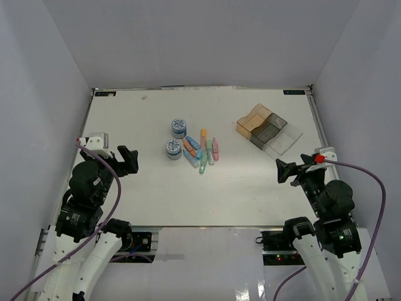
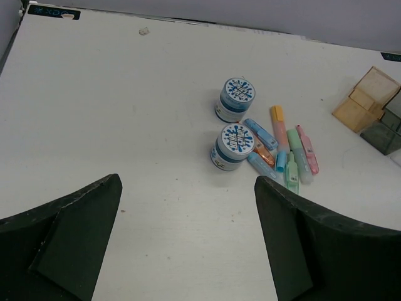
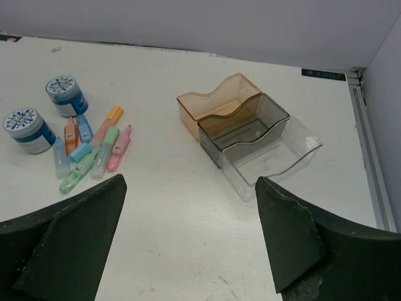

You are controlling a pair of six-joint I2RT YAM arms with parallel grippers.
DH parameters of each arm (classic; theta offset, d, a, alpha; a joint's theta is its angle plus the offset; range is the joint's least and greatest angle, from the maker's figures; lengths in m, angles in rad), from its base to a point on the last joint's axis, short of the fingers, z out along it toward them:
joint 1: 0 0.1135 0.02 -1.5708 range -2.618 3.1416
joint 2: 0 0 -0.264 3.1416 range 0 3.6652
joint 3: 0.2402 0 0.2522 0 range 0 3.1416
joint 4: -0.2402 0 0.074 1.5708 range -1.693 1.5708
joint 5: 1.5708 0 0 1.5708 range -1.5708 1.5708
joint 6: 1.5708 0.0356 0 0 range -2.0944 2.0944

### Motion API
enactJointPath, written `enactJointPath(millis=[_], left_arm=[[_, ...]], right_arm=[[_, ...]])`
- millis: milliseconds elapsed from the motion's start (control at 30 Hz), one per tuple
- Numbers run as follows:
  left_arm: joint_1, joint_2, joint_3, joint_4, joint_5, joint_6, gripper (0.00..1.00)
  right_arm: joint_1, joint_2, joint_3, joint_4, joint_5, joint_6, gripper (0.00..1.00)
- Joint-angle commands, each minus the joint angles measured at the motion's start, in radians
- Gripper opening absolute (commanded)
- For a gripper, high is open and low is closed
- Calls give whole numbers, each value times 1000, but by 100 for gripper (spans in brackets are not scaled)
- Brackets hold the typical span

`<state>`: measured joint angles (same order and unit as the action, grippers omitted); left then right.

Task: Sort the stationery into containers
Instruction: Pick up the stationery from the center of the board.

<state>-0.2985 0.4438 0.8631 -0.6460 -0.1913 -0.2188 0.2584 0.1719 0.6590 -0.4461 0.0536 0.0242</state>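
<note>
1. Your left gripper [image 2: 188, 182] and right gripper [image 3: 189, 182] are hovering, jaws open and empty.
2. Round blue-and-white patterned rolls [image 1: 173, 148] and finger-sized pastel pieces [image 1: 202, 152] are lying mid-way across the white counter [image 1: 144, 188], well apart from the joined transparent plastic trays [image 3: 212, 135].
3. Probably light, stiff and slick: be pinching rolls across their sides.

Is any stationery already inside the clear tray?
No, the clear tray shows only its bare transparent floor in the right wrist view.

rolls [image 1: 176, 138] left of pieces [image 1: 202, 152] | trays [image 1: 269, 129] right, apart
</note>
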Motion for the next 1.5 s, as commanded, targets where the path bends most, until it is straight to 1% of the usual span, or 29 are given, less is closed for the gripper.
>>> enactJointPath(millis=[0, 100, 167, 200, 233, 333, 400, 433, 467, 533, 567, 600, 667, 700, 733, 767, 800, 833, 867, 900, 933, 1000, 1033, 1067, 1100, 1200, 1300, 1400, 1467], left_arm=[[-4, 15, -7, 35, 21, -13, 98], [-5, 45, -10, 48, 18, -30, 98], [-4, 91, -6, 55, 19, -45, 98], [-4, 108, -6, 65, 18, -53, 98], [-4, 145, -9, 72, 21, -69, 98], [-4, 203, -12, 118, 38, -93, 98], [-4, 269, -7, 149, 46, -116, 98], [-4, 292, -1, 158, 43, -125, 98], [-4, 315, 8, 169, 41, -132, 98], [-4, 380, 13, 216, 46, -137, 98], [-4, 401, 14, 233, 49, -136, 98], [-2, 442, 13, 273, 46, -129, 98], [-1, 484, 11, 310, 36, -126, 98], [12, 521, 5, 348, 33, -122, 98], [22, 538, 1, 368, 38, -123, 98], [39, 555, -4, 397, 52, -125, 98], [86, 571, -10, 405, 74, -128, 98], [117, 594, -13, 410, 129, -140, 98], [146, 602, -21, 427, 150, -146, 98], [194, 605, -44, 433, 162, -151, 98], [208, 605, -55, 439, 159, -151, 98], [231, 595, -73, 451, 153, -148, 98], [233, 576, -84, 454, 139, -140, 98], [234, 566, -91, 462, 125, -136, 98], [236, 556, -98, 467, 110, -131, 98], [234, 526, -122, 468, 63, -125, 98], [234, 518, -128, 467, 55, -123, 98], [236, 527, -121, 459, 47, -117, 98], [234, 532, -116, 451, 35, -119, 98]], right_arm=[[5, 60, 14, 32, -6, 28, 90], [5, 145, 54, 18, 51, 86, 90], [7, 221, 80, 15, -26, 48, 90], [5, 250, 106, 17, -93, 33, 90], [5, 306, 122, 18, -109, 22, 90], [5, 398, 177, 23, -179, -3, 90], [7, 515, 215, 2, -198, 9, 90], [7, 562, 282, -20, -196, 29, 90], [5, 663, 322, -46, -193, 37, 90], [24, 774, 396, -65, -234, 25, 90], [42, 794, 404, -46, -235, 17, 90], [104, 813, 409, -22, -197, 14, 90], [181, 876, 416, 53, -143, 7, 90], [259, 905, 419, 75, -106, 0, 90], [300, 967, 425, 110, -92, -4, 90], [335, 1001, 439, 125, -80, -16, 90], [405, 1037, 447, 147, -61, -20, 90], [438, 1102, 461, 188, -57, -20, 90], [499, 1135, 467, 213, -22, -53, 90], [522, 1167, 476, 239, -15, -64, 90], [545, 1230, 484, 292, -15, -76, 90], [588, 1294, 511, 346, -27, -93, 90], [596, 1361, 528, 366, -40, -96, 90], [608, 1396, 545, 398, -81, -99, 90], [613, 1466, 594, 405, -89, -104, 90], [640, 1592, 698, 422, -83, -128, 90], [656, 1676, 770, 434, -90, -132, 90], [663, 1805, 876, 420, -77, -124, 90], [668, 1844, 935, 419, -61, -115, 90]])
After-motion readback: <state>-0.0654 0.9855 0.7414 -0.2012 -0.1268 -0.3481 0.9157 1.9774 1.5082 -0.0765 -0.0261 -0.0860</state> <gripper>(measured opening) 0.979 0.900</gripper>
